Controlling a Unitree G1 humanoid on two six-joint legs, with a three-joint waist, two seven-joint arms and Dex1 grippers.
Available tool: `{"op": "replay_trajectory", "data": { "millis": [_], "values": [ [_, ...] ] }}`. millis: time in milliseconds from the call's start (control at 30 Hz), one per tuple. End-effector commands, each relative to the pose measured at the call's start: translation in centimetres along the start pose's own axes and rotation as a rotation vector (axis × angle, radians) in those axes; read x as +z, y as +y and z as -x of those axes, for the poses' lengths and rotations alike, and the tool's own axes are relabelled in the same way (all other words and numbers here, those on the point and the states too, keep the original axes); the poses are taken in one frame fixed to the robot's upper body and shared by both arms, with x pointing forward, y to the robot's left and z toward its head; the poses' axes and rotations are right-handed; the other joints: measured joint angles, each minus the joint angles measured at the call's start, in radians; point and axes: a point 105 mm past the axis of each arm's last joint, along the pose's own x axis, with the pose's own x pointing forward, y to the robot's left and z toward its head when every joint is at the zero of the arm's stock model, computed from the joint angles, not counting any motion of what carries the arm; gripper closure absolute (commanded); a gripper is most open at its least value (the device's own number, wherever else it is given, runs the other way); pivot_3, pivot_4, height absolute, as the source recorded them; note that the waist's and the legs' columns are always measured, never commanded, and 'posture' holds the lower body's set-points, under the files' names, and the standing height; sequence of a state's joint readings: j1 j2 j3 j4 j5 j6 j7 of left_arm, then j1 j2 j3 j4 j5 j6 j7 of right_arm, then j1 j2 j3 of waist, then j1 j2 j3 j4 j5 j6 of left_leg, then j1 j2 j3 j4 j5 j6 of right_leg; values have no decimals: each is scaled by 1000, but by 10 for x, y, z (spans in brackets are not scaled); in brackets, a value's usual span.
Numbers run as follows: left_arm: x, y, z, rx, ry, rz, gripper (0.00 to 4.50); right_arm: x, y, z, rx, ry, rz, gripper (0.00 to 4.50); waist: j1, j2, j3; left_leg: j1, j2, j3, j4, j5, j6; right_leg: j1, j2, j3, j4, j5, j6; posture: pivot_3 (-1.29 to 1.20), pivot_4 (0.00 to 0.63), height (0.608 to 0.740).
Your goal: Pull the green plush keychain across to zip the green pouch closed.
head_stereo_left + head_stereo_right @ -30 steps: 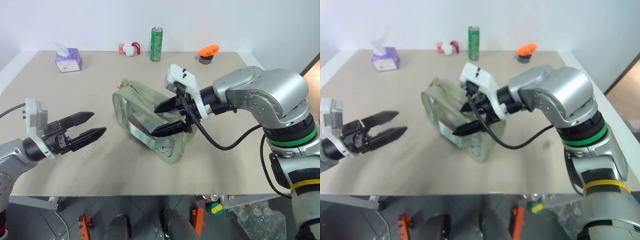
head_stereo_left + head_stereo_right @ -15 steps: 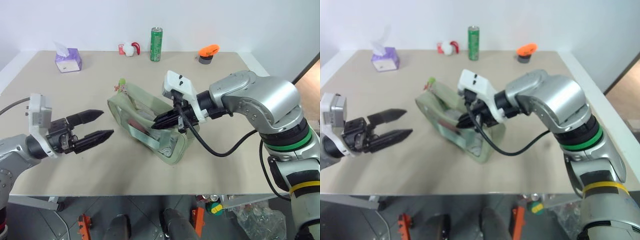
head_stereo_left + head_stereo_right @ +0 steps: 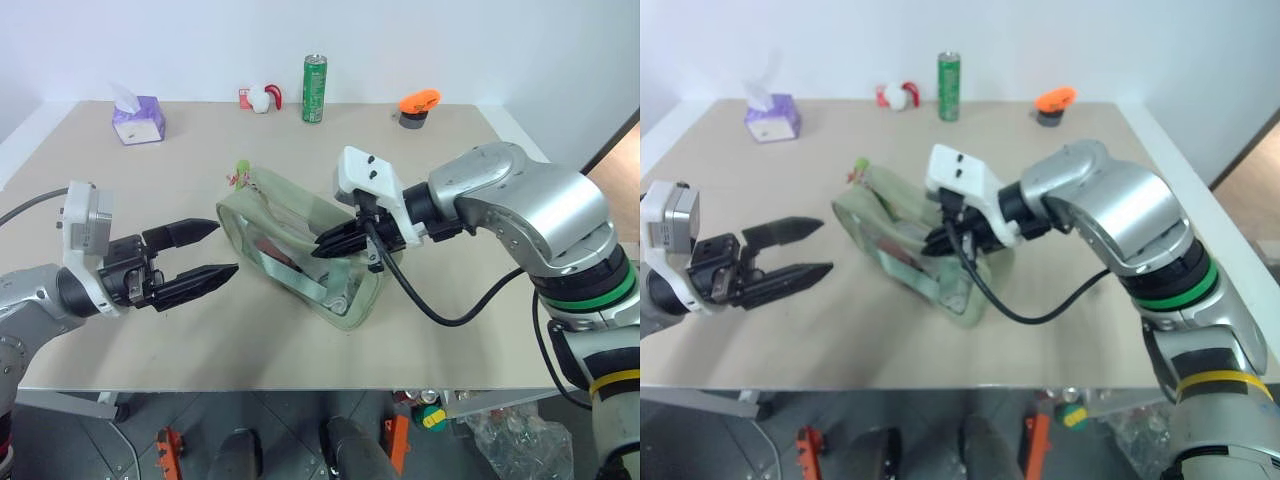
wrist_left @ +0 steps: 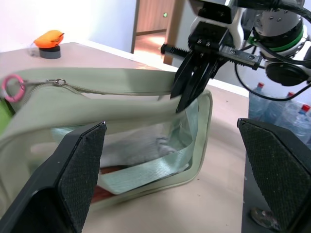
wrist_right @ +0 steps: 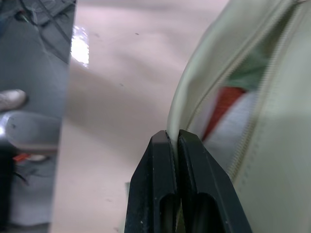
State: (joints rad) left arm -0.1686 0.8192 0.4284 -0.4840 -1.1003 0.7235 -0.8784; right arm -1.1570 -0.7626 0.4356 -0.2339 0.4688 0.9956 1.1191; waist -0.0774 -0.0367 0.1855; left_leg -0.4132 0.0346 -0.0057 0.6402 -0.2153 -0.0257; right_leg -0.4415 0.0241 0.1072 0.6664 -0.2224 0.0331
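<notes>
While the left gripper (image 3: 205, 257) hovers wide open and empty nearest the table (image 3: 150, 340) edge, the right gripper (image 3: 325, 248) pinches the soft green pouch (image 3: 300, 250) rim at mid-table. The light green plush keychain (image 3: 240, 170) dangles at the pouch's far-left corner; grasp its fuzzy ball. Open tabletop surrounds it.
</notes>
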Motion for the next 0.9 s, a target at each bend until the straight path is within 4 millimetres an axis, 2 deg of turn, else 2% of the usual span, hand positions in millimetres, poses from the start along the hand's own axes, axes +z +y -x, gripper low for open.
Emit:
{"op": "replay_trajectory", "data": {
  "millis": [33, 167, 367, 633, 800, 900],
  "values": [
    [8, -5, -2, -18, -26, -36, 0, 13, -21, 21, -90, -9, 97, 4484, 0, 0, 0, 0, 0, 0, 0, 0, 0, 0, 0, 0, 0, 0, 0, 0, 150, 740],
    [6, -3, -3, -10, -38, -26, 0, 17, -33, 45, -90, 24, 263, 4484, 0, 0, 0, 0, 0, 0, 0, 0, 0, 0, 0, 0, 0, 0, 0, 0, 150, 740],
    [5, -2, -3, 2, -57, -19, 0, 11, -20, 59, 56, 87, 464, 4484, -2, 0, 0, 0, 0, 0, -1, 0, 0, -1, 0, 0, 0, -1, 0, 0, 150, 740],
    [7, -3, -1, 24, -76, -14, 0, -1, -11, 46, 131, 86, 450, 4484, -2, 0, 0, 0, 1, 0, 0, 0, -1, 0, 0, -1, 1, 0, -1, 0, 150, 740],
    [7, -5, 0, 32, -73, -8, 0, -11, -13, 33, 101, 69, 409, 4484, -2, 0, 0, 3, 1, 1, 0, 0, -1, 1, 0, 0, 1, 0, -2, 0, 150, 740],
    [7, -6, 1, 36, -72, -5, 0, -8, -17, 32, 69, 38, 349, 3554, -7, 0, 0, 6, 4, 2, -1, 0, -1, 2, 3, 0, 2, 1, -4, 0, 150, 740]
  ]
}}
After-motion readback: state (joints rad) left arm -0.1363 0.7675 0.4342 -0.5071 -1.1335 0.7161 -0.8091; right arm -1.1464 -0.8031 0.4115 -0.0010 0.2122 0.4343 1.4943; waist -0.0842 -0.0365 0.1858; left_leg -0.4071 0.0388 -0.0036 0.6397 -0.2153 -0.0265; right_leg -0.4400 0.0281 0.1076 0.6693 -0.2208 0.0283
